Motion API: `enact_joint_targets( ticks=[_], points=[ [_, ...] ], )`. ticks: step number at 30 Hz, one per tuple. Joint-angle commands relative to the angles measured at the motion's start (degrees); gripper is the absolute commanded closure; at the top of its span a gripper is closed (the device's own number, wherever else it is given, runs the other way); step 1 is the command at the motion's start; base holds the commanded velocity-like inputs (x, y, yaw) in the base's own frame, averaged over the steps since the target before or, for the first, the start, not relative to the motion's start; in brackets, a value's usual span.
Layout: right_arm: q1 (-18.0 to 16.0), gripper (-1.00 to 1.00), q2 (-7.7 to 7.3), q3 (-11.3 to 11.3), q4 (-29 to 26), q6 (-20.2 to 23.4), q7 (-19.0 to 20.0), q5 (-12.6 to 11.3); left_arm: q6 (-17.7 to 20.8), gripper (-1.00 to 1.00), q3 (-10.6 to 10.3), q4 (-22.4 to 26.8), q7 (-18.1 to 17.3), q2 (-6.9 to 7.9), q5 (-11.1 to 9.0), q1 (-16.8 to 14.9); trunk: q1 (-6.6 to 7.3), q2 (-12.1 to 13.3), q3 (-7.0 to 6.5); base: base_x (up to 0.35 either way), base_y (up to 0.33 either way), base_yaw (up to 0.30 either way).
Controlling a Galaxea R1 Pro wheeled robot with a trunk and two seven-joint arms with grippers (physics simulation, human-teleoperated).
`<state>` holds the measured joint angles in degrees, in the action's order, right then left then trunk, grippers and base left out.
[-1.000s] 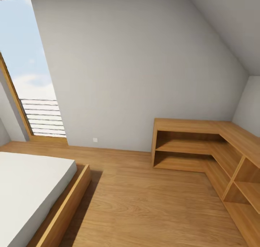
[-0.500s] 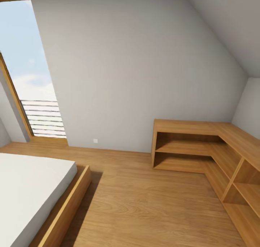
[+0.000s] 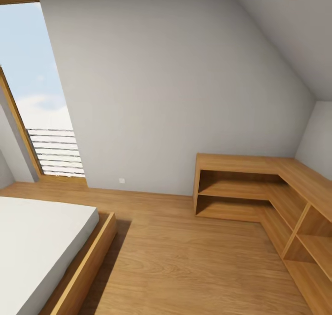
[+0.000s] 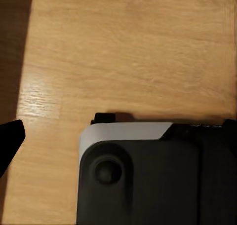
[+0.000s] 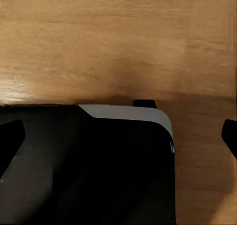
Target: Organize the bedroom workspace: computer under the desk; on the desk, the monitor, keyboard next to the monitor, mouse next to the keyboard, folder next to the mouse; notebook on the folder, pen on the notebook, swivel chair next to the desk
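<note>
At the near left of the head view lies a bed on the wood floor; corner shelves stand far right, a window far left. Both wrist views look down on the robot base over floor; whether either gripper is wide or narrow cannot be told. No task item is in sight.

My head camera takes in a warm honey-brown wood-grain floor, plain pale grey walls, and at four o'clock a corner shelf unit in the same golden oak tone. At eight o'clock the bed is flat white in an oak frame, and at ten o'clock the window shows pale blue sky, white cloud and grey-and-white slats. Under both my wrists my base is matte black with a light grey edge.
</note>
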<state>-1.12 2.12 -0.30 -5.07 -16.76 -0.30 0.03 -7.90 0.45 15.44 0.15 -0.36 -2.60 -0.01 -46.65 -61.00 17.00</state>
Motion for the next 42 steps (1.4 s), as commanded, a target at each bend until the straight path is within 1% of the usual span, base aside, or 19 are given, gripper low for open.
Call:
enact_joint_targets(
  ticks=[1, 3, 4, 9, 11, 16, 18, 20, 21, 22, 23, 25, 27, 28, 32, 36, 37, 41, 42],
  points=[
    [0.0, -1.0, 0.02, 0.0, -0.8, -0.8, 0.0, 0.0, -0.1, -1.0, 0.0, 1.1, 0.0, -0.01, -0.4, 0.0, 0.22, 0.4, -0.12, 0.0, 0.0, 0.0],
    [0.0, -1.0, 0.08, 0.0, -4.1, -2.4, -0.1, 0.0, -0.1, -1.0, 0.1, 4.8, 0.0, 0.0, -0.9, 0.0, 0.66, 1.2, -0.48, 0.0, 0.0, 0.0],
    [0.0, -1.0, 0.02, -0.1, -7.5, -3.0, -0.4, -0.1, -0.1, -1.0, 0.1, 7.6, 0.0, -0.03, -1.1, 0.0, 0.88, 1.6, -0.66, 0.0, 0.0, 0.0],
    [0.0, -1.0, -0.01, -0.2, -13.6, -3.4, -4.3, -0.1, -0.1, -1.0, 0.2, 9.7, 0.0, -0.1, -1.2, 0.0, 1.98, 3.6, -1.56, 0.0, 0.0, 0.0],
    [0.0, -1.0, -0.01, -0.2, -15.1, -3.4, -6.1, -0.2, -0.2, -1.0, 0.2, 9.9, 0.0, -0.06, -1.3, 0.0, 2.42, 4.4, -1.92, 0.0, 0.0, 0.0],
    [-0.3, -1.0, -0.01, -0.2, -16.1, -3.5, -7.8, -0.3, -1.2, -1.0, 0.3, 8.4, -0.2, -0.04, -1.3, 0.0, 3.52, 6.4, -2.82, 0.0, 0.0, 0.0],
    [-0.3, -1.0, -0.17, -0.3, -16.2, -3.5, -8.0, -0.4, -6.0, -1.0, 0.3, 5.9, -0.1, -0.24, -1.3, 0.0, 3.96, 7.2, -3.17, 0.0, 0.0, 0.0],
    [-0.4, -1.0, -0.31, -0.4, -15.4, -3.4, -8.1, -0.4, -8.2, -1.0, 0.3, 4.5, -0.1, -0.34, -1.4, 0.0, 4.4, 8.0, -3.53, 0.0, 0.0, 0.0],
    [-0.4, -1.0, -0.36, -0.4, -14.4, -3.5, -8.1, -0.8, -9.0, -1.0, 0.3, 4.0, 0.0, -0.35, -1.8, 0.0, 4.62, 8.4, -3.71, 0.0, 0.0, 0.0],
    [-0.4, -1.0, -0.41, -0.3, -13.1, -3.8, -8.1, -1.3, -9.7, -1.0, 0.5, 3.5, 0.0, -0.35, -3.3, 0.0, 4.84, 8.8, -3.89, 0.0, 0.0, 0.0],
    [-0.4, -1.0, -0.43, -0.3, -12.3, -5.5, -8.1, -1.7, -10.2, -1.0, 0.9, 3.1, 0.0, -0.33, -6.6, 0.0, 5.06, 9.2, -4.07, 0.0, 0.0, 0.0],
    [-0.4, -1.0, -0.44, -0.3, -12.1, -7.0, -8.1, -1.8, -10.4, -1.0, 1.0, 3.1, 0.0, -0.27, -8.7, 0.0, 5.5, 10.0, -4.43, 0.0, 0.0, 0.0],
    [-0.4, -1.0, -0.45, -0.3, -11.6, -10.6, -8.1, -1.9, -10.7, -1.0, 1.1, 3.0, -0.2, -0.19, -12.5, 0.0, 5.93, 10.8, -4.79, 0.0, 0.0, 0.0],
    [-0.4, -1.0, -0.45, -0.3, -11.5, -11.6, -8.2, -2.0, -10.7, -1.0, 1.2, 3.0, -0.2, -0.12, -13.7, 0.0, 6.15, 11.2, -4.97, 0.0, 0.0, 0.0],
    [-0.4, -1.0, -0.45, -0.3, -11.1, -13.1, -8.2, -2.0, -10.9, -1.0, 1.3, 3.2, -0.3, 0.17, -15.5, 0.0, 6.59, 12.0, -5.33, 0.0, 0.0, 0.0],
    [-0.4, -1.0, -0.67, -0.3, -11.4, -13.7, -8.1, -1.6, -11.7, -1.0, 1.3, 3.2, -0.7, 0.27, -15.8, 0.0, 6.59, 12.0, -5.33, 0.0, 0.0, 0.0],
    [-0.4, -1.0, -0.86, -0.3, -11.5, -13.8, -8.2, -1.5, -13.0, -1.0, 1.2, 3.2, -0.8, 0.32, -15.8, 0.0, 6.59, 12.0, -5.33, 0.0, 0.0, 0.0],
    [-0.4, -1.0, -1.23, -0.1, -11.5, -14.0, -8.2, -0.1, -24.3, -1.0, 1.1, 0.3, -0.8, 0.55, -15.8, 0.0, 6.59, 12.0, -5.33, 0.0, 0.0, 0.0],
    [-0.4, -1.0, -1.27, -0.1, -11.4, -14.1, -8.2, 0.3, -26.2, -1.0, 1.1, -0.6, -0.8, 0.58, -15.8, 0.0, 6.59, 12.0, -5.33, 0.0, 0.0, 0.0]
  ],
)
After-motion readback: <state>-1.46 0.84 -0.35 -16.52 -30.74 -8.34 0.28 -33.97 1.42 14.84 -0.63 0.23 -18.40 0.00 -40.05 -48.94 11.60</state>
